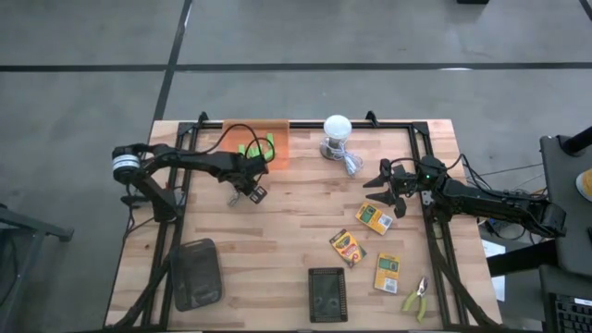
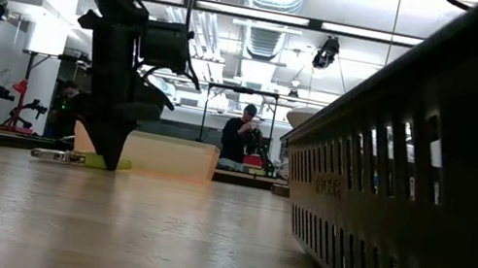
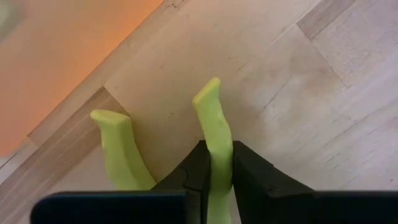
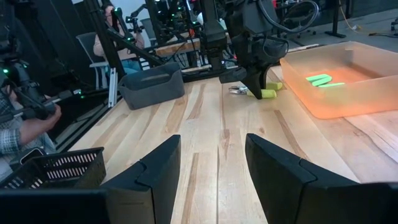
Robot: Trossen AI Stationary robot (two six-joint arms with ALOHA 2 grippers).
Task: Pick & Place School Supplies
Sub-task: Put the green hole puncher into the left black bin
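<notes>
My left gripper (image 1: 247,188) stands just in front of the orange bin (image 1: 259,143) and is shut on a yellow-green-handled plier tool (image 2: 67,156). Several bright-green blocks (image 4: 320,79) lie inside that bin. My right gripper (image 1: 389,188) hovers open at the table's right side, just beyond the nearest crayon box (image 1: 375,217) and touching nothing. Two more crayon boxes (image 1: 348,248) (image 1: 387,273) lie flat nearer the front edge. A second plier tool (image 1: 416,298) lies at the front right corner. My left gripper (image 3: 217,155) pinches one yellow-green handle (image 3: 214,121) of the plier tool between its two fingers, coming from above and pointing down. The other handle (image 3: 121,149) stays free beside the fingers. The tool lies level at table height, its metal jaws (image 2: 48,154) pointing away from the bin.
A white bulb with a cable (image 1: 337,134) stands at the far edge, right of the bin. A grey basket (image 1: 196,273) and a black mesh basket (image 1: 326,294) sit near the front edge. People show in the room beyond the table (image 2: 241,134).
</notes>
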